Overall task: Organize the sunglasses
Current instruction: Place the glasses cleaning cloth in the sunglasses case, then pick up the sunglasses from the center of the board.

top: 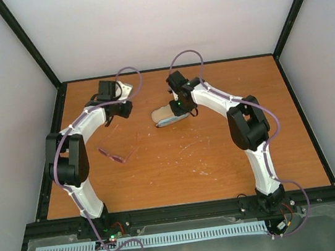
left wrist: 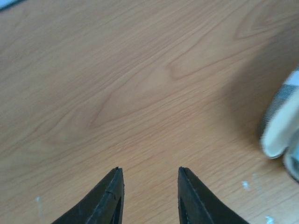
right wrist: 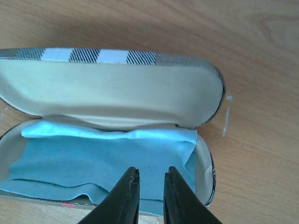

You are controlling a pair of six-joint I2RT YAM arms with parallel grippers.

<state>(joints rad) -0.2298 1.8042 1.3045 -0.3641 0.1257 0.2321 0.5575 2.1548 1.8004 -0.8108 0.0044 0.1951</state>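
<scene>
The sunglasses (top: 112, 153) are laid flat on the bench (top: 221, 155), apart from the spread, empty left end effector (left wrist: 149, 170). The right end effector (right wrist: 152, 169) is held nearly pressed together over the cloth (right wrist: 84, 158) in the case (right wrist: 117, 93). A pinch cannot be told.

You have nothing to read here: no text, label, brand, number or sign is legible in any view. The case (right wrist: 117, 56) carries only a check pattern along its rim.

wooden table (top: 221, 155) bearing sunglasses (top: 113, 154) and open case (top: 167, 114).
</scene>
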